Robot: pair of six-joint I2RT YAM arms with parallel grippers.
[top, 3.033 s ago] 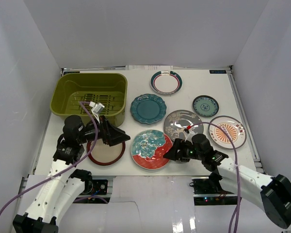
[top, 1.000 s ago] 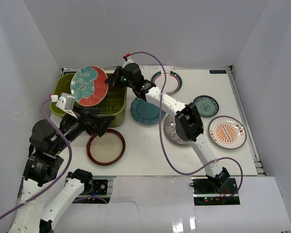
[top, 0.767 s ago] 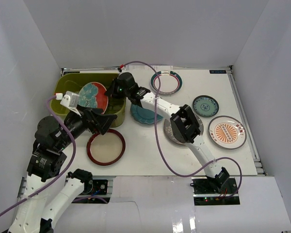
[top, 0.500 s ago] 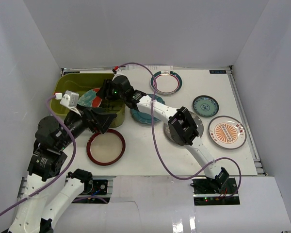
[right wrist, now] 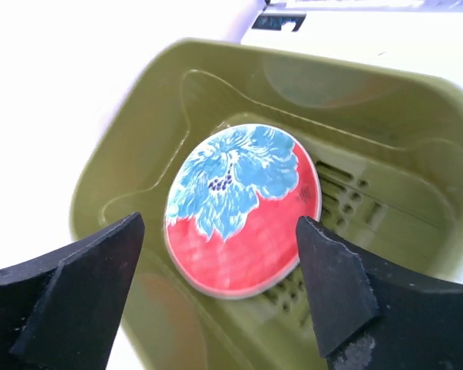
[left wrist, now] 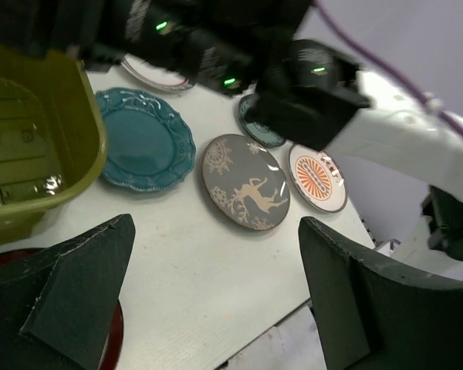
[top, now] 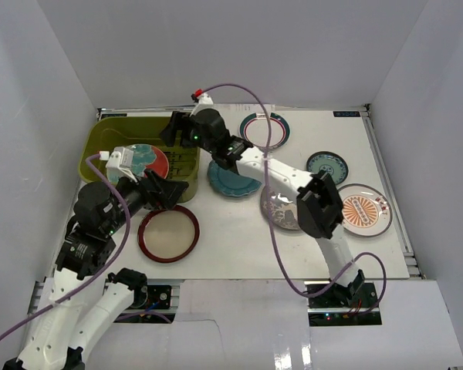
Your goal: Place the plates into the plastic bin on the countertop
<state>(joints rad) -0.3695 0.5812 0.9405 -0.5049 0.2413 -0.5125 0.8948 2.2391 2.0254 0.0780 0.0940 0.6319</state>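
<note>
White countertop point(top: 235, 235), plain pale walls point(top: 216, 54)

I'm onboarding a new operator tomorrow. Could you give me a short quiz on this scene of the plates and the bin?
1. True or false: the teal-and-red floral plate is inside the olive-green bin.
2. How many plates lie on the countertop outside the bin?
3. The right gripper is: A) shut on the floral plate; B) open above the bin; C) resting on the countertop.

Key: 1 true; 2 six; 3 B.
</note>
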